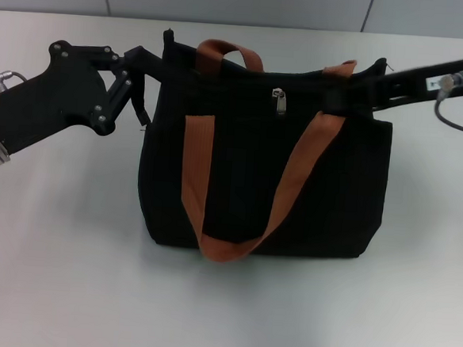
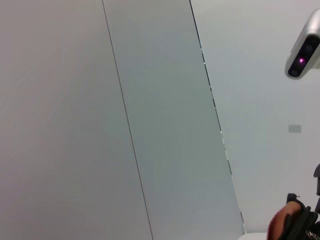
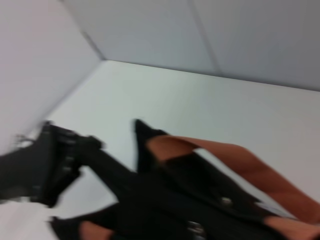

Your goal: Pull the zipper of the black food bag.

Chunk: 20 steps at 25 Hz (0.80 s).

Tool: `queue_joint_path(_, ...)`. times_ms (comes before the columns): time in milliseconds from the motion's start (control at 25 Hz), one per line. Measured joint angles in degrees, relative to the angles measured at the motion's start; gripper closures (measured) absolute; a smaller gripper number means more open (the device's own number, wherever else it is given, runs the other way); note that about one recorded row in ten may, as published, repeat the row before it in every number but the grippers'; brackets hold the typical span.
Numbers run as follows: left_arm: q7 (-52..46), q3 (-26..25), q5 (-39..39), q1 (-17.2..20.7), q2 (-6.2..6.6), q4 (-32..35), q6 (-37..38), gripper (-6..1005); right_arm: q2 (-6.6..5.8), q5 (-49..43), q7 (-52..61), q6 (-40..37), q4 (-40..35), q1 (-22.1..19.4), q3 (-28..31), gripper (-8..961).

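Bag: the black food bag (image 1: 325,196) is standing upright on the white table (image 1: 50,272), roughly in the middle, boxy and dark with a front pocket panel.
Straps: two wide brown-orange straps (image 1: 196,171) are hanging down the front and meeting in a loop near the bag's bottom edge; their upper parts are arching over the top rim.
Zipper: the zipper (image 1: 280,101), a small silver pull, is dangling from the black top edge a little right of the bag's middle, between the two straps.
Left gripper: the left gripper (image 1: 147,76) is reaching in from the left and pressing its dark fingers against the bag's top left corner; it appears to be pinching the fabric there, though black on black is making the contact hard to read.
Right gripper: the right gripper (image 1: 363,86) is coming in from the right along the top right edge of the bag, its tip merging with the dark fabric, so I cannot tell whether it is closed or spread.
Left wrist view: it is showing mostly wall panels, with only a sliver of orange strap and black fabric in a corner.
Right wrist view: it is blurred, showing the bag's top, an orange strap and the left gripper (image 3: 55,160) beyond.
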Motion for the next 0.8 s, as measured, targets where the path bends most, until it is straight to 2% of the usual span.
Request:
queue_joint_path(120,-0.02,0.0,-0.01,-0.1,-0.07,-0.04,0.02,969,-0.41,4.51,-0.82,0.05,2.59,1.05,0.08,899)
queue_joint_path(440,-0.14,0.0,-0.03,-0.95,-0.16,-0.26,0.07,969,-0.54,6.24,-1.71,1.24,9.26,4.27,0.18,846)
queue_joint_path(680,-0.59,0.0,-0.15,-1.19,-0.16,-0.17,0.09,969,-0.51,5.77,-1.73,1.71,12.76,6.06,0.18,667)
queue_joint_path(800,-1.35,0.01,-0.42,-1.52,-0.16,-0.04,0.17,969,-0.5,5.22,-1.75,1.92,13.19,6.4,0.18,627)
